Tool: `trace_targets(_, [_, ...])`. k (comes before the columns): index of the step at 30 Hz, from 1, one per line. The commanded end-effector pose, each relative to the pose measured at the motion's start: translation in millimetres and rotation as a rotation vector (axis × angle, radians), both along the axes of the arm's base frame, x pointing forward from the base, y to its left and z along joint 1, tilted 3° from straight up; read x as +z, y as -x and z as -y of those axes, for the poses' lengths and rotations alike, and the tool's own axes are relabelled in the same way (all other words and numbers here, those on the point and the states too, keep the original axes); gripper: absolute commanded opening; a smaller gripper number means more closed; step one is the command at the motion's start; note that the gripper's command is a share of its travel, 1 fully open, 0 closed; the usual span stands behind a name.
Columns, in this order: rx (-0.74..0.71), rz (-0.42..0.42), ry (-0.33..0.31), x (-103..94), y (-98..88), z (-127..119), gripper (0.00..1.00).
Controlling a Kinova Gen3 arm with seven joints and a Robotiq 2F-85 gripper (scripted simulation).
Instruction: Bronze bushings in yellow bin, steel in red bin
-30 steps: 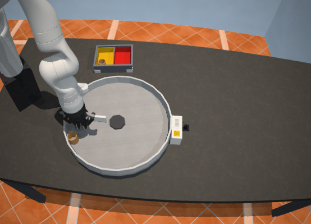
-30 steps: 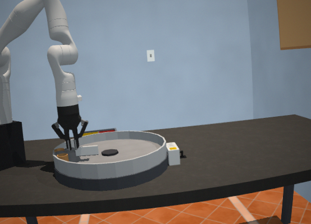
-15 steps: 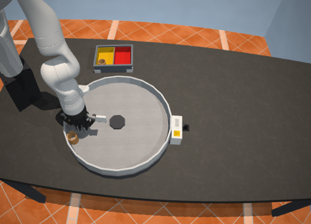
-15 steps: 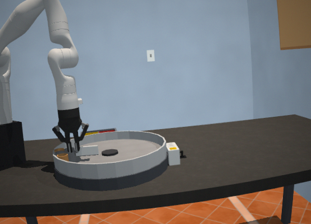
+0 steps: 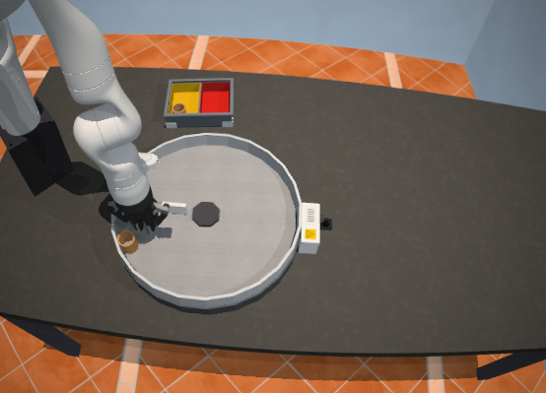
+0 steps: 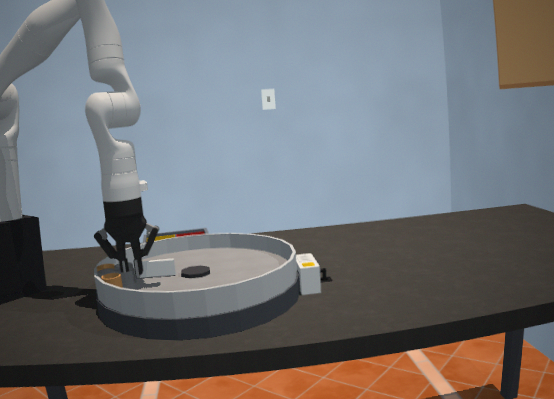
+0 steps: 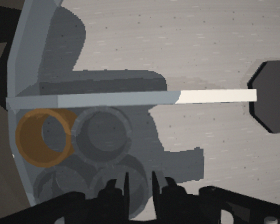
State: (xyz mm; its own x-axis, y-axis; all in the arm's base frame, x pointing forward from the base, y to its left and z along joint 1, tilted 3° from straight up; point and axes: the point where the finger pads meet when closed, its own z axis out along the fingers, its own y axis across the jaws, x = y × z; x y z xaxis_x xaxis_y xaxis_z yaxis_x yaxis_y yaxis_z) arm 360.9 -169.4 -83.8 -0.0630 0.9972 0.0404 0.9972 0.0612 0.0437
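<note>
- Reaching down inside the rim of the turntable [image 5: 237, 264] [image 6: 195, 303] [image 7: 216, 40], the tool [image 5: 143, 227] [image 6: 132, 271] [image 7: 140, 185] is seen from the top near a bronze bushing [image 5: 131, 248] [image 6: 111, 282], which is stood upright just beside the wall. What lies between the fingertips cannot be told from here. Another bronze bushing [image 5: 178, 106] is held in the yellow bin [image 5: 184, 93] [image 6: 162, 237], next to the red bin [image 5: 215, 98] [image 6: 192, 233]. The turntable is carried by the desk [image 5: 404, 220] [image 6: 400, 263].
- In the exterior view, the tool is pointed downward, its fingers set a little apart. The near bronze bushing is partly hidden by the turntable wall, and a second bronze rim [image 6: 106, 266] is glimpsed behind it.
- In the wrist view, a narrow gap is left between the fingers and nothing is gripped. A bronze bushing [image 7: 25, 137] is set below the white divider [image 7: 216, 95], beside a grey bushing [image 7: 102, 160]. Two more grey rings [image 7: 40, 187] are seen in shadow, one partly covered by the tool.
</note>
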Motion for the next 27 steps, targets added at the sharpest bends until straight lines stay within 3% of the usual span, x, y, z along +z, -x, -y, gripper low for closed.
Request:
trace_targets(1, [-0.002, -0.002, -0.001, -2.7, 0.9, 0.2, 0.18])
trace_targets(11, [-0.002, -0.002, -0.001, -4.1, 0.9, 0.2, 0.18])
trace_targets(12, [-0.001, -0.002, -0.001, -3.8, 0.7, 0.2, 0.00])
trace_targets(27, [0.000, 0.003, 0.000, -3.3, -1.7, 0.1, 0.00])
